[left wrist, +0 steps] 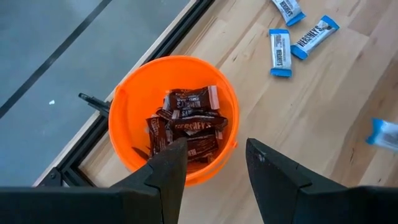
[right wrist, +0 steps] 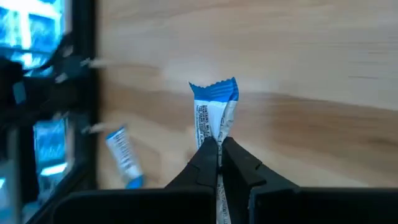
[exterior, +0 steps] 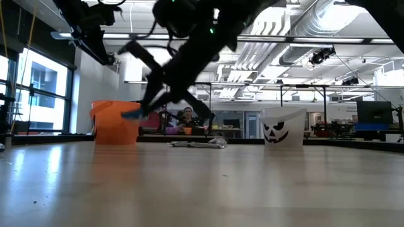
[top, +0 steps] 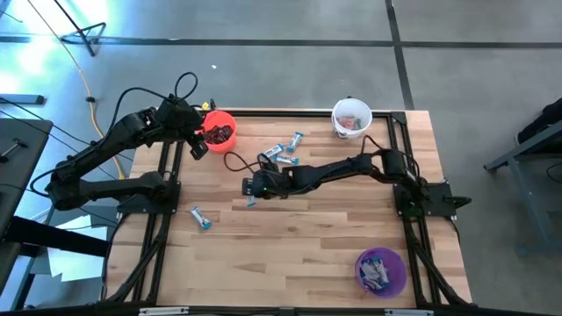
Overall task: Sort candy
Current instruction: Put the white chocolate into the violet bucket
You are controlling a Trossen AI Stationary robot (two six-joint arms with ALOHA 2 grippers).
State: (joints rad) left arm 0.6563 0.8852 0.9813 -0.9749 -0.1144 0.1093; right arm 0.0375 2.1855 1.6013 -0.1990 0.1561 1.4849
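Presently the right pincer pinches a blue-and-white candy mid-bench; advise lifting clear before carrying, lest it slip from the wrapper-end grip. Left pincer hangs spread above the orange cup.

Daylight enters from the left of the high view, whitening the floor at the upper left; the table is evenly lit with soft, short shadows; in the low view the arms are dark silhouettes against bright ceiling lights and a window at the left, and the near tabletop is out of focus with a pale sheen; the left wrist view is sharp and bright; the right wrist view is streaked with motion blur, its left edge glaring blue-white.
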